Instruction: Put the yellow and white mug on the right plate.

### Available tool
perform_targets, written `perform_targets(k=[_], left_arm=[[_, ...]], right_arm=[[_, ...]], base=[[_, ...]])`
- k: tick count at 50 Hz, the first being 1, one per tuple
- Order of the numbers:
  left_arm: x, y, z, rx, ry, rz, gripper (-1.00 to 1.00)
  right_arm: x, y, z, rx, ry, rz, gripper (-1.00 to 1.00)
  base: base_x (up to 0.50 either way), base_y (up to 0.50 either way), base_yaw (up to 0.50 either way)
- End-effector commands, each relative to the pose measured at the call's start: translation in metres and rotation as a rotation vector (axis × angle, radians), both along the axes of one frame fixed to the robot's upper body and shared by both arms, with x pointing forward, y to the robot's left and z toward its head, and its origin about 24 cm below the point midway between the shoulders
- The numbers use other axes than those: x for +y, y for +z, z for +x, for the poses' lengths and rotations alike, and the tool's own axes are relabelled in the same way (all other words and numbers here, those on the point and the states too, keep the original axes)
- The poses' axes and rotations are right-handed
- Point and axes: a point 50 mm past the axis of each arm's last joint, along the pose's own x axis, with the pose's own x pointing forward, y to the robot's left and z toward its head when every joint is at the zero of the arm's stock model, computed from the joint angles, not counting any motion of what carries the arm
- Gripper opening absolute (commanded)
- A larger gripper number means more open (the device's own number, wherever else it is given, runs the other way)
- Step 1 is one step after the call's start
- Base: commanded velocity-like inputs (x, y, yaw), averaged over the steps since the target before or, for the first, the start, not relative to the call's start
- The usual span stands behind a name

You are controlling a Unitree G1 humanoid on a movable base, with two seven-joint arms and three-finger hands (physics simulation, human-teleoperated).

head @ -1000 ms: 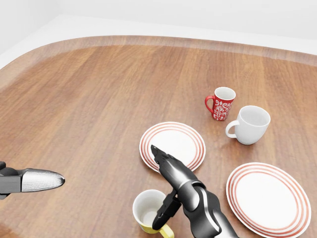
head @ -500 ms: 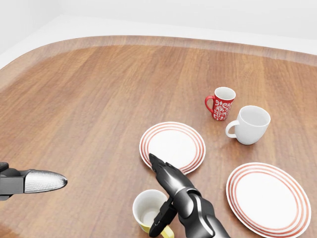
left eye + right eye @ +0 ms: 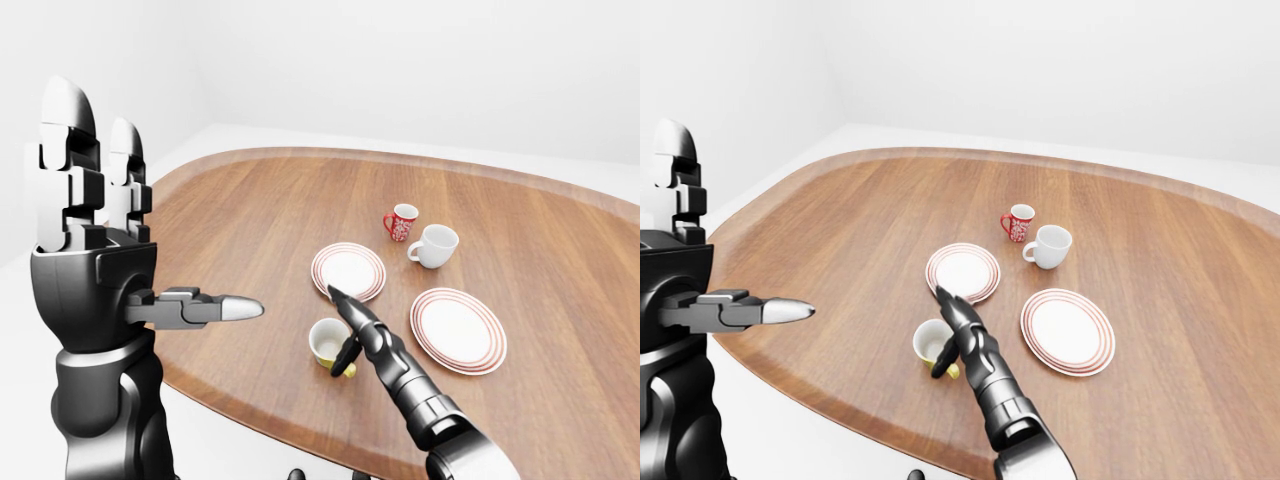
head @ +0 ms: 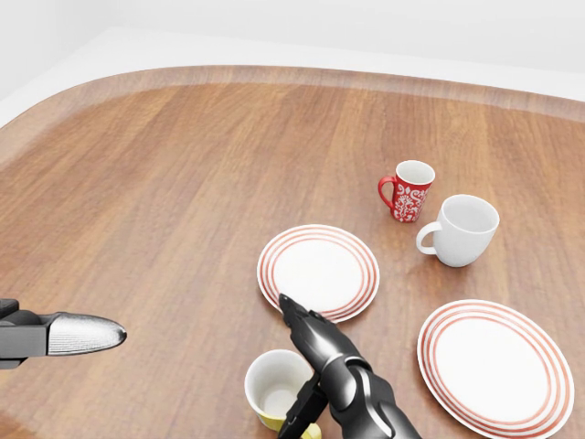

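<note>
The yellow and white mug point(image 4: 272, 391) stands upright near the bottom edge of the head view, with its yellow handle toward the bottom. My right hand point(image 4: 294, 368) is open at the mug's right side. Its fingers point(image 4: 306, 327) stretch out toward the left plate point(image 4: 318, 272), and its thumb point(image 4: 302, 410) hangs down by the handle. The fingers do not close round the mug. The right plate point(image 4: 495, 368), white with red rings, lies bare at the right. My left hand point(image 3: 120, 255) is open and raised at the far left, away from everything.
A red patterned mug point(image 4: 410, 190) and a white mug point(image 4: 462, 229) stand above the plates in the head view. The wooden table point(image 4: 183, 183) has a rounded edge at the left and top, with white floor beyond.
My right hand has drawn back a little toward the bottom of the head view, and its fingertips are still over the left plate's rim. The mug and the left hand have stayed put.
</note>
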Motion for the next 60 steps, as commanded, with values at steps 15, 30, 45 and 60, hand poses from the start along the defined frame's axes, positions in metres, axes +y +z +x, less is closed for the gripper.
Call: perform_targets(k=[15,30,45,60], left_arm=[[-0.001,0.000,-0.001,-0.003,-0.002,0.000,1.00],[-0.002,0.000,-0.001,-0.003,-0.004,0.001,1.00],[-0.001,0.001,-0.001,-0.008,-0.003,0.002,1.00],[-0.001,-0.001,0.001,0.003,-0.004,-0.002,1.00]], right_arm=[[-0.001,-0.012,-0.004,0.021,-0.005,-0.011,1.00],[-0.002,-0.010,-0.004,0.014,-0.004,-0.011,-1.00],[0.001,0.031,0.008,-0.110,0.022,0.039,-1.00],[-0.023,0.085,0.022,-0.277,0.042,0.061,-1.00]], base=[[0.00,0.00,0.00],[0.00,0.00,0.00],[0.00,0.00,0.00],[0.00,0.00,0.00]])
